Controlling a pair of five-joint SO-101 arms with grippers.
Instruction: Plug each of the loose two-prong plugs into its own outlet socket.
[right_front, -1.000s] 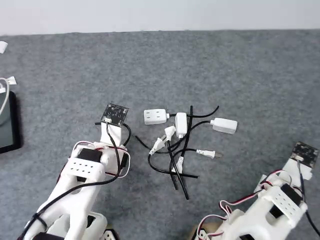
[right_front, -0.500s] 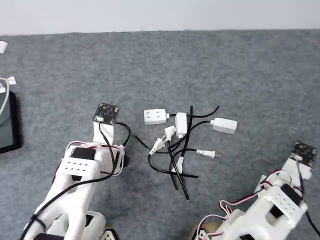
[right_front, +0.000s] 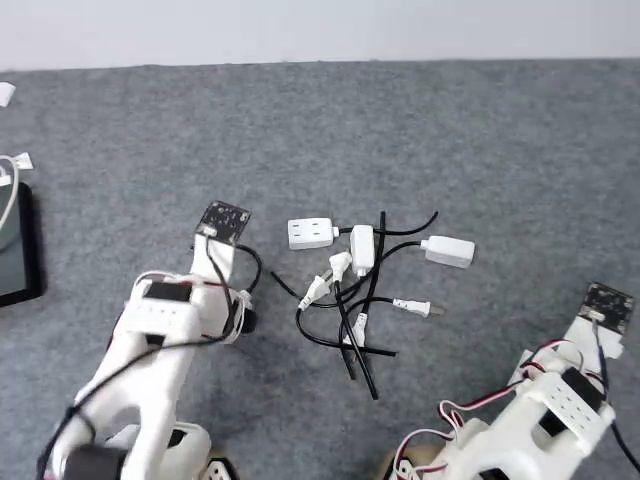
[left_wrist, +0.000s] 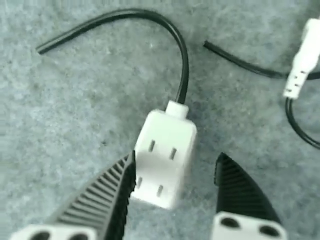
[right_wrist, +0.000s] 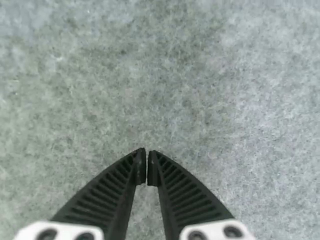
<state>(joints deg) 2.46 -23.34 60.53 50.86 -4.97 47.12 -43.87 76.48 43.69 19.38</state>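
Robotics test set-up, probably a laboratory. A bench (right_front: 480, 140) covered in grey felt-like matting ends at a plain white wall (right_front: 320, 30) on the far side. The left arm (right_front: 150, 345) and the right arm (right_front: 545, 405), white-bodied with exposed wiring, rise from its near edge, and a dark flat device (right_front: 15, 255) lies at the left margin.

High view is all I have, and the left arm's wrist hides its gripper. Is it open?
Observer: Yes, the left gripper is open, its fingers either side of a white outlet socket.
Operator: Anything plugged into that socket?
Observer: No, all four of its slots are empty.
Operator: And the right gripper?
Observer: The right gripper is shut on nothing, above bare grey carpet.
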